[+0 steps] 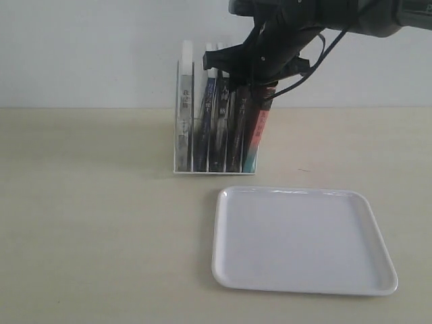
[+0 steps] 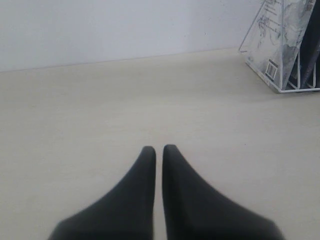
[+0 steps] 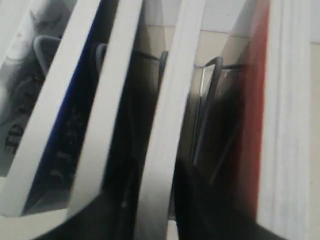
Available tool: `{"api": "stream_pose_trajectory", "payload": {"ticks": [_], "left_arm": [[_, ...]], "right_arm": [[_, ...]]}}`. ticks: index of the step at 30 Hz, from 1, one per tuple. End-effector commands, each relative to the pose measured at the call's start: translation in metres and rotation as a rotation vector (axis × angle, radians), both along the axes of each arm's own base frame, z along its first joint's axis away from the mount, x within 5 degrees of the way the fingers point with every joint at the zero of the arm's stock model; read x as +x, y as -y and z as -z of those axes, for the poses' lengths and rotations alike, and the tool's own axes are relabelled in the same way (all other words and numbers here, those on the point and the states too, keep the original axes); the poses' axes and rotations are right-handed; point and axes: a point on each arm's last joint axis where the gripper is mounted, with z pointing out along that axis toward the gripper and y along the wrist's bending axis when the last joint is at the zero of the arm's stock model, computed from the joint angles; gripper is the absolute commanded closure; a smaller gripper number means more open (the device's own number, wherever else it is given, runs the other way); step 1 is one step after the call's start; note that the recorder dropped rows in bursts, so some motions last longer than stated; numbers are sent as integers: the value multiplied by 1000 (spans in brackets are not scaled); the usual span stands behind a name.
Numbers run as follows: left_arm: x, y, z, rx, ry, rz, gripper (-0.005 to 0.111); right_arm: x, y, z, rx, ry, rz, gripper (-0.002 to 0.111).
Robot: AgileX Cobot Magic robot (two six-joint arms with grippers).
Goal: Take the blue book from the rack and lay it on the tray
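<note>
Beige table (image 1: 101, 236), white wall (image 1: 81, 47); left claw (image 2: 158, 150) pressed together; right claw (image 3: 152, 207): grip unclear.

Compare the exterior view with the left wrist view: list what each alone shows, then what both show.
Exterior only: the tray, the red-and-teal book, and the right arm reaching over the rack. Left wrist only: the left claw, shut and empty. Both: the rack, the grey-and-white book at its end, and the table.

Right tool (image 1: 251, 75) at books (image 1: 217, 128) in rack (image 1: 202, 171); tray (image 1: 304, 243) near.
</note>
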Motion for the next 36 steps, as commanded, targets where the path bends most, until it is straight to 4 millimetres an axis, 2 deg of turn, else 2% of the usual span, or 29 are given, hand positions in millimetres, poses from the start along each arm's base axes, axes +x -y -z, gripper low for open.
{"api": "stream_pose_trajectory", "payload": {"ticks": [1, 10, 21, 27, 36], "left_arm": [[0, 0, -3, 1, 22, -1, 102], [0, 0, -3, 1, 22, -1, 102], [0, 0, -3, 1, 22, -1, 102], [0, 0, -3, 1, 22, -1, 102], [0, 0, -3, 1, 22, -1, 102]], "right_arm": [[-1, 0, -2, -4, 8, -6, 108], [-5, 2, -28, 29, 84, -8, 108], [-15, 1, -95, 28, 179, -36, 108], [-18, 3, -105, 29, 185, -37, 108], [-19, 3, -104, 19, 170, -40, 108]]}}
